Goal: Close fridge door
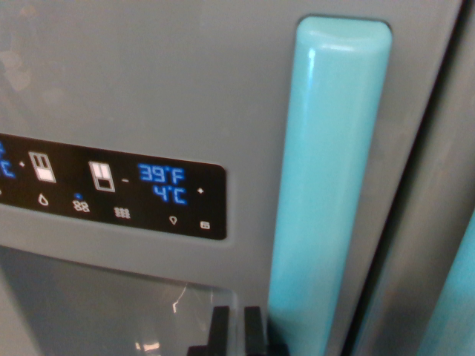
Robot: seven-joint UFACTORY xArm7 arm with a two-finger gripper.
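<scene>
The grey fridge door point(185, 89) fills the wrist view at very close range. A tall turquoise handle point(326, 185) runs down its right side. To the handle's right, a dark seam point(390, 222) separates this door from the neighbouring door point(438, 170). My gripper point(236, 332) shows only as two black fingertips point(220, 330) at the bottom edge, just left of the handle's lower part. The fingertips stand nearly together with nothing between them. Whether they touch the door is unclear.
A black control panel point(111, 194) with blue digits reading 39°F and 4°C sits left of the handle. Below it lies the glossy dispenser recess point(96, 304). A second turquoise handle point(460, 297) peeks in at the lower right edge.
</scene>
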